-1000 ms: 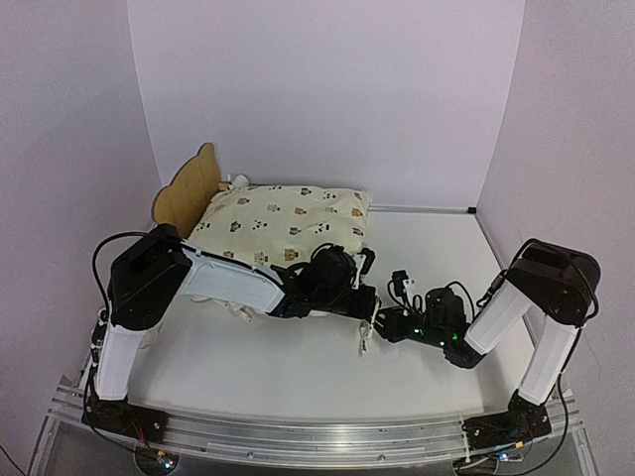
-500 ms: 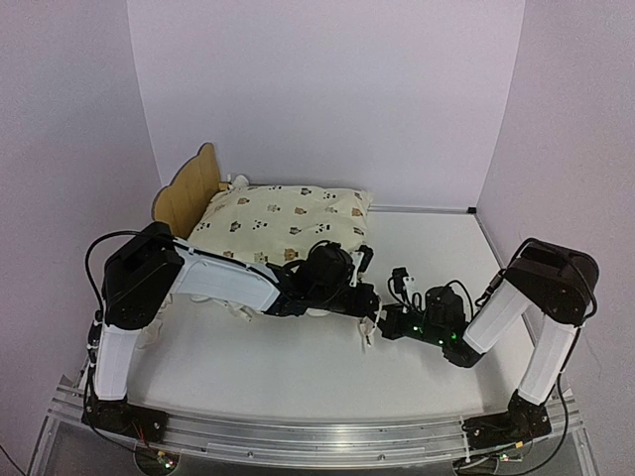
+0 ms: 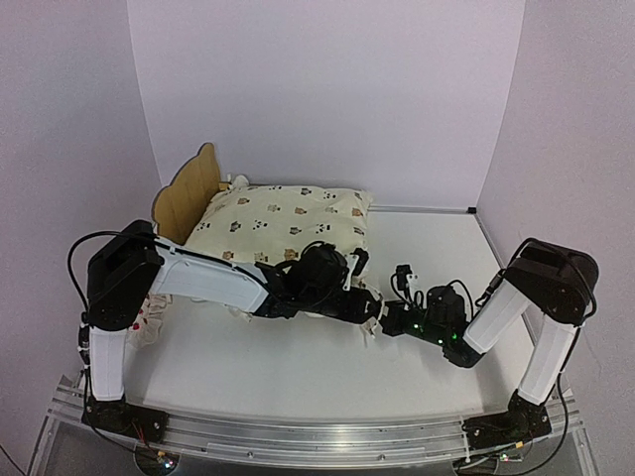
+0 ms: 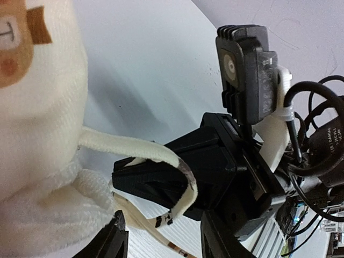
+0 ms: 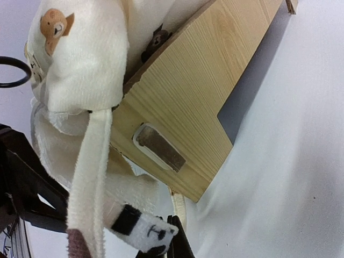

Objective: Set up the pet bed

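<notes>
Lower centre, we list: right gripper [image 4: 129, 180] shut, seemingly on cushion tie [image 4: 134, 146]; left gripper [image 4: 161, 243] half-open, holding nothing; bed [image 3: 189, 193] upper left.

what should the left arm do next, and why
Probably ease the left gripper back from the strap. Its jaws stand apart, while the right gripper looks shut on the strap, just off the cushion at the bed corner. The right arm alone could then likely draw the strap taut.
</notes>
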Robot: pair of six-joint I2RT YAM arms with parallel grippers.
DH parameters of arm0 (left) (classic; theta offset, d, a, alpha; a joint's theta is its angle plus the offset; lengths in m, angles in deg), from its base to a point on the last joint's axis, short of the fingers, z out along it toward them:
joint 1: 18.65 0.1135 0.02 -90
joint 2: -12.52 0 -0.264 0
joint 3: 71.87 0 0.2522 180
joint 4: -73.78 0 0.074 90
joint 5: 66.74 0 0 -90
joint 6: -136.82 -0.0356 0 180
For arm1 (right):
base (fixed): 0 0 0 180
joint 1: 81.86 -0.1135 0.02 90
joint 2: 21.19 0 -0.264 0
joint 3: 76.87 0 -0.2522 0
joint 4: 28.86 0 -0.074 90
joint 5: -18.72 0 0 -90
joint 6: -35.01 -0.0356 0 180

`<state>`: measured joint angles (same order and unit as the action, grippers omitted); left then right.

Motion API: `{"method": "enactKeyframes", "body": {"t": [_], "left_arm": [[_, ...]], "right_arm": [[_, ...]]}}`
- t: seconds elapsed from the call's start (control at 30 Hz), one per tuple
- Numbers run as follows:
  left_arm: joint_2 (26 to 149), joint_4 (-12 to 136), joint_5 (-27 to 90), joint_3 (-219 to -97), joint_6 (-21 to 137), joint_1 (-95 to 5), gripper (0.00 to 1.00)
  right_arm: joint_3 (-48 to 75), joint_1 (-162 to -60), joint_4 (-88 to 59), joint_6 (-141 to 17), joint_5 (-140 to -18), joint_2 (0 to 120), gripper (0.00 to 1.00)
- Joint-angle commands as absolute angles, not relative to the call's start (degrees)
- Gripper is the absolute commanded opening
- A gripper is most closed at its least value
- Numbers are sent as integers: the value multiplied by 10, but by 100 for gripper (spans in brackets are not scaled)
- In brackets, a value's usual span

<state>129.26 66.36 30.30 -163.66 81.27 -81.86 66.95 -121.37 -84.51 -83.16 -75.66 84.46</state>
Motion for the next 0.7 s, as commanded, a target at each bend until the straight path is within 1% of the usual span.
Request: {"method": "enactKeyframes", "body": {"t": [0.0, 0.07, 0.17, 0.37, 0.57, 0.67], "left_arm": [[1232, 623, 238, -1638, 781, -840, 52], [1224, 589, 201, -1642, 772, -850, 54], [1216, 544, 172, -1644, 765, -861, 55], [1241, 459, 168, -1683, 750, -885, 54], [1255, 504, 212, -1664, 747, -891, 55], [1267, 511, 224, -1676, 746, -894, 55]], "right_arm": [[676, -1212, -865, -846, -743, 847, 0], [677, -1213, -865, -850, -742, 848, 0], [680, -1213, -864, -854, -741, 849, 0], [680, -1213, -863, -860, -743, 853, 0], [676, -1213, -863, -862, -747, 858, 0], [676, -1214, -863, -861, -746, 861, 0]]}}
